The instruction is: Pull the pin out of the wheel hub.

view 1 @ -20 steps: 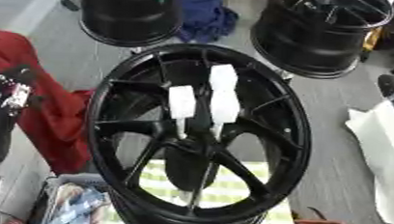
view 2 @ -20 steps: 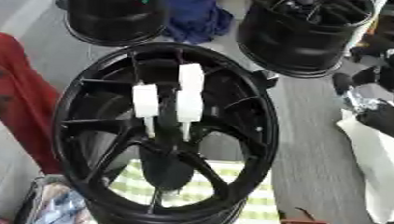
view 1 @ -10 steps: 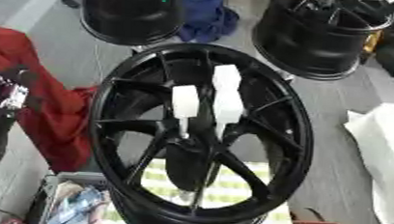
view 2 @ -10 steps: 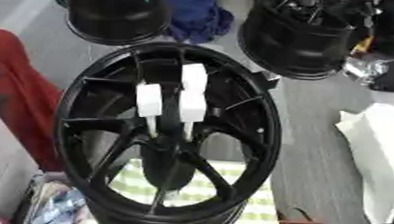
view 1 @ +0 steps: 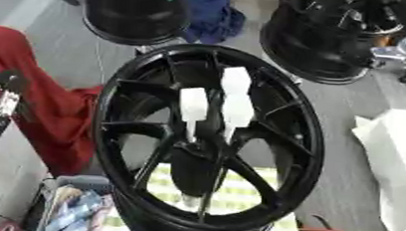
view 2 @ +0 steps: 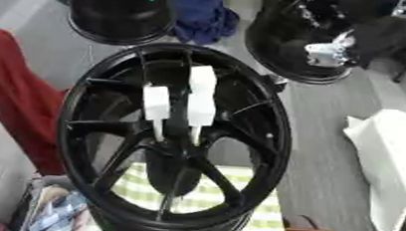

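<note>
Standing in the spoke openings of the black wheel hub (view 1: 150,184) are three white pins: one at left and two at right, one behind the other. They sit just beside each other. Each has a broad, blocky head toward the far rim and a thin stem running down to the hub centre, so the long axis runs from the far rim toward the near one.

The right hand (view 2: 332,50), black with a silver joint, shows at the upper right, over a second black wheel (view 2: 284,47) and well apart from the pins. The pins lie down and to the left of it. Whether its fingers are released or clenched cannot be told. The left hand is visible at the far left edge; extraction has not begun.

The hub is glossy and hard, with slim spokes, and the pins look matte and smooth. A green checked cloth (view 1: 246,194) lies beneath the hub, and a red fabric (view 1: 41,104) lies to its left.
</note>
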